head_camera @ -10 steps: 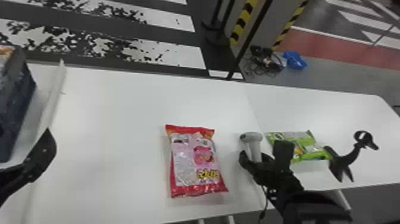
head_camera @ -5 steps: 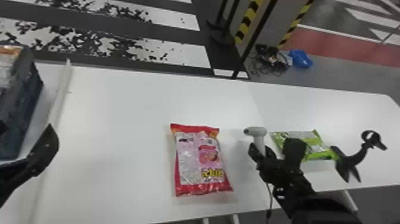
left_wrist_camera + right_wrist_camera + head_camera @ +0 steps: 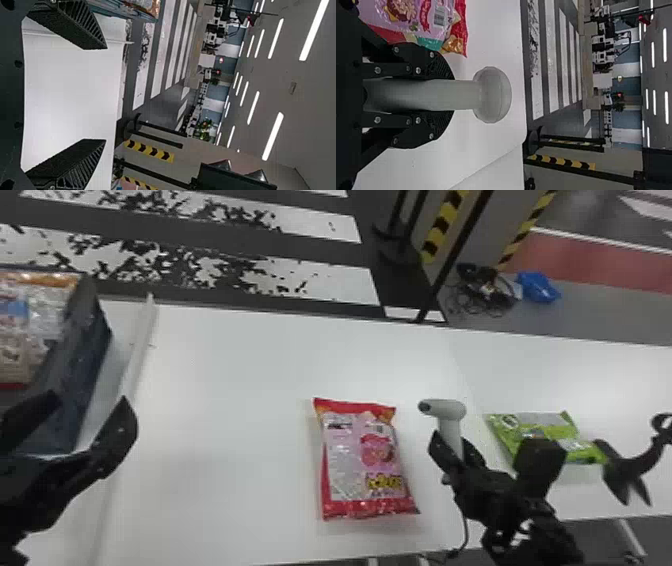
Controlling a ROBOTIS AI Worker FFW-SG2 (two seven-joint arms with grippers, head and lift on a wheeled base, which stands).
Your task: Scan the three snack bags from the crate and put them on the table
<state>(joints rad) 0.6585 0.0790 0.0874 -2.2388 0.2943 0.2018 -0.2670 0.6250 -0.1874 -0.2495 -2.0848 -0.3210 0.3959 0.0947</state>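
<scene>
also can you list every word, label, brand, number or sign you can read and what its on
Nothing reads clearly enough to quote.
Red-and-pink snack bag: yellow lettering and smaller print, too blurred.
Green snack bag: print too blurred.
Packs in the crate: print too small and blurred.
Scanner: no lettering I can make out.

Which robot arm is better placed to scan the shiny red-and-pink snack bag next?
Right, I'd judge: its jaws grip the pale grey pistol-shaped scanner, close to the bag. The left jaws are open and empty, by the dark blue-grey crate.
</scene>
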